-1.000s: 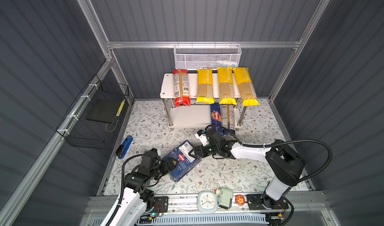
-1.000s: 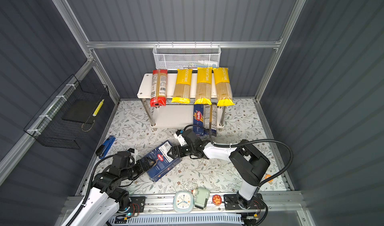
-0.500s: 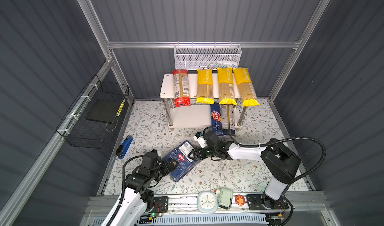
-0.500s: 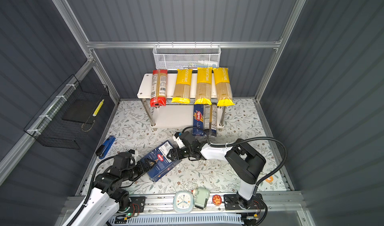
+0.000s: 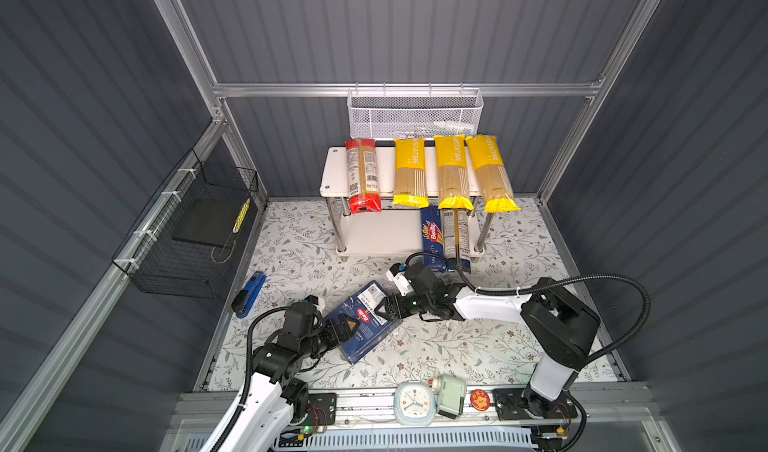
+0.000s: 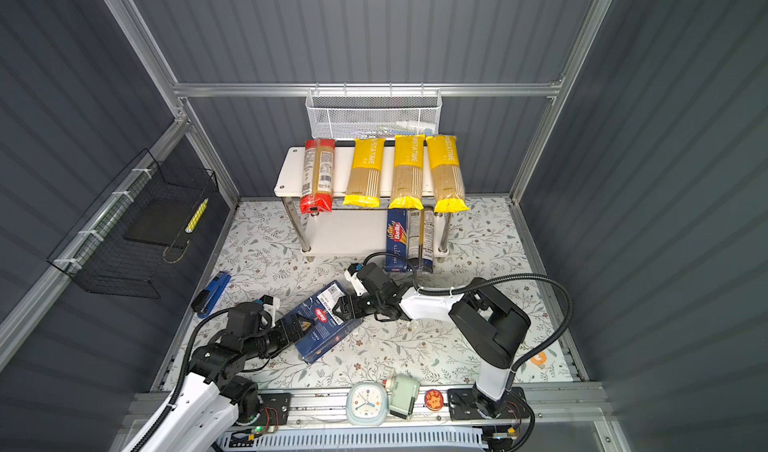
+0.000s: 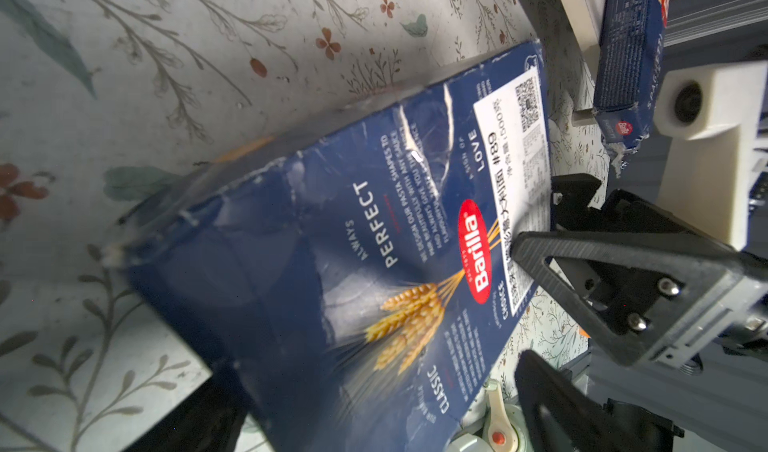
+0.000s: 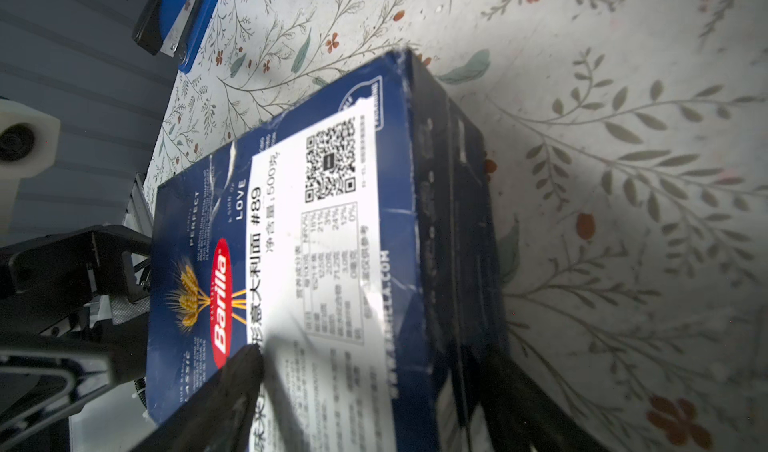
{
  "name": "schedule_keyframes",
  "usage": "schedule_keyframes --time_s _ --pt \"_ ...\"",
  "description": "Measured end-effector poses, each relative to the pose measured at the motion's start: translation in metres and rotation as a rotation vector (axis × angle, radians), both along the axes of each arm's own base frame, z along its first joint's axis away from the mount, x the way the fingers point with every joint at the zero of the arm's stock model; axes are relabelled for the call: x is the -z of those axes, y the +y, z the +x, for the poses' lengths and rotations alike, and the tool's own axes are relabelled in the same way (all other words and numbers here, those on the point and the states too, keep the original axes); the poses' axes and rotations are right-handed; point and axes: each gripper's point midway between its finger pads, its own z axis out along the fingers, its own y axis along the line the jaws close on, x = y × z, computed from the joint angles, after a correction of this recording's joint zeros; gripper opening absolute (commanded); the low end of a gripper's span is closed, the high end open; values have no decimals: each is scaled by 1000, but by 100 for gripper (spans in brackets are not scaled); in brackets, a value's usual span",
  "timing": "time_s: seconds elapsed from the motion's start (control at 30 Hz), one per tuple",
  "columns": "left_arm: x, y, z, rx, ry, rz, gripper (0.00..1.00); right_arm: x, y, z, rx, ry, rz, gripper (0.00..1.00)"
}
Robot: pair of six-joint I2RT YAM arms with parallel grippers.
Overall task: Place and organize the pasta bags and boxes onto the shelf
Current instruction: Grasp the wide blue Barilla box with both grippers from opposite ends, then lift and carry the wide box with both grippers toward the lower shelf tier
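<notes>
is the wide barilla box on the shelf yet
No, the wide Barilla box is out in front of the shelf, over the floral mat.

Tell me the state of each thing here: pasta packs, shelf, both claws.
shelf, upright
wide Barilla box, off the shelf, tilted, between both claws
left claw, open astride that box's edge
right claw, open, jaws astride its opposite edge
Spaghetti box, lying on the lower board, overhanging the front
dark-ended bag, lying beside it
red-ended bag, lying across the top board
yellow bags, three lying across the top board
</notes>
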Motion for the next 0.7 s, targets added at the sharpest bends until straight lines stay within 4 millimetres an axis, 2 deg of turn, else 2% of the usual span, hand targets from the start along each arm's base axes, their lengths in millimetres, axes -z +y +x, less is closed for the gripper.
schedule_keyframes --time_s 0.47,0.7 --pt "-4 -3 1 66 -46 25 99 -2 3 3 48 -3 3 78" --pt "-18 -5 4 96 -85 39 99 -13 4 7 72 -21 27 77"
